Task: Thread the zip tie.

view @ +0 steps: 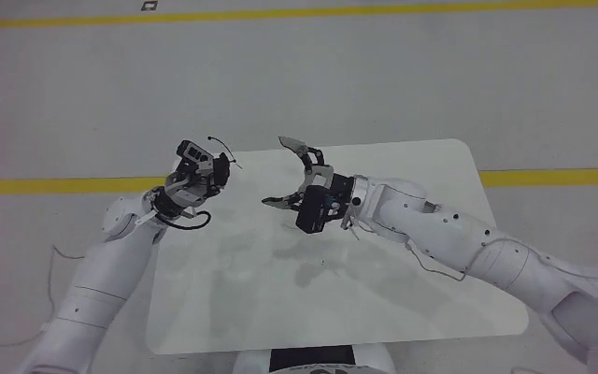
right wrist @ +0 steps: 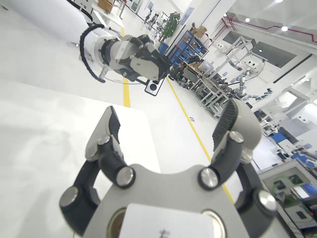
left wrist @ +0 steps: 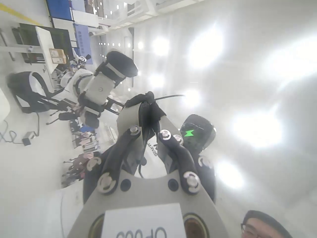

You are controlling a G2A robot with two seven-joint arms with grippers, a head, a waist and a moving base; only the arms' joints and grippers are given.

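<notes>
Your left tool [view: 217, 170] is clamped on the thin black zip tie [view: 222, 143], raised by the far left corner of the table [view: 420, 290]. Your right tool [view: 277, 171] is spread wide, near it and facing it.

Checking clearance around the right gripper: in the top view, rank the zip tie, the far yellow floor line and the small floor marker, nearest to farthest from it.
1. zip tie, held by the left gripper at the table's left edge.
2. far yellow floor line, beyond the table.
3. small floor marker, past that line.
</notes>
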